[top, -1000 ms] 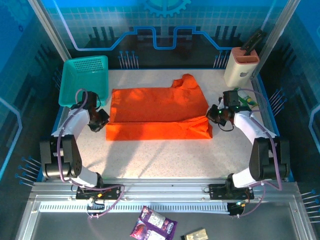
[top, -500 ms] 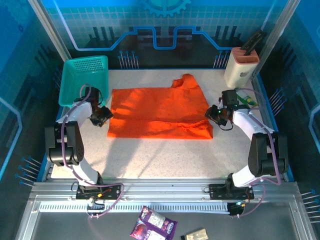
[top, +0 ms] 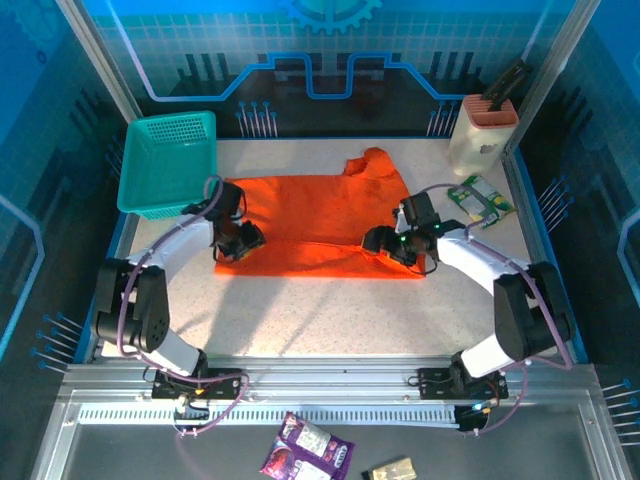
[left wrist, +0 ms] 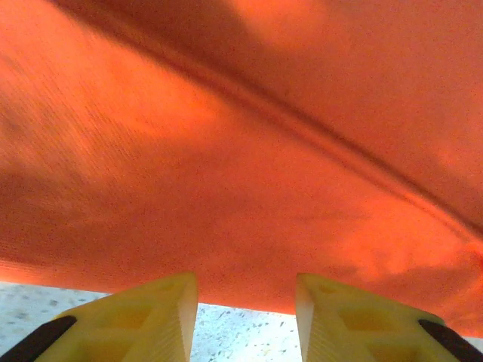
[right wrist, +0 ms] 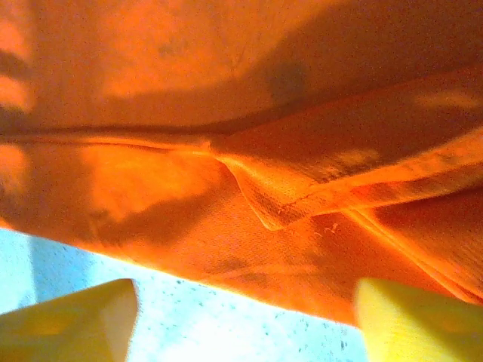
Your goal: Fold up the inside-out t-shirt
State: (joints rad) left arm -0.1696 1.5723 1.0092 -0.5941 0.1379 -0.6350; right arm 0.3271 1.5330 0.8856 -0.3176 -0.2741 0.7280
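Note:
The inside-out t-shirt (top: 320,215) lies flat on the table as a wide orange rectangle, one sleeve sticking out at the back. My left gripper (top: 243,240) hovers over its near-left corner. In the left wrist view the yellow fingers (left wrist: 136,320) stand apart with bare table between them and the t-shirt (left wrist: 241,151) hem just ahead; the left gripper (left wrist: 245,317) is open. My right gripper (top: 385,243) is over the near-right part. In the right wrist view the right gripper (right wrist: 245,324) is wide open above the t-shirt (right wrist: 189,188) hem and a folded layer, holding nothing.
A teal basket (top: 170,160) stands at the back left. A beige holder (top: 482,135) stands at the back right, with a green packet (top: 480,197) lying near it. The speckled table (top: 320,320) runs in front of the shirt. Snack packets (top: 308,448) lie below the table's near rail.
Both grippers went from shut to open and let go of the shirt's side edges. Both arms have moved inward over the near edge of the cloth.

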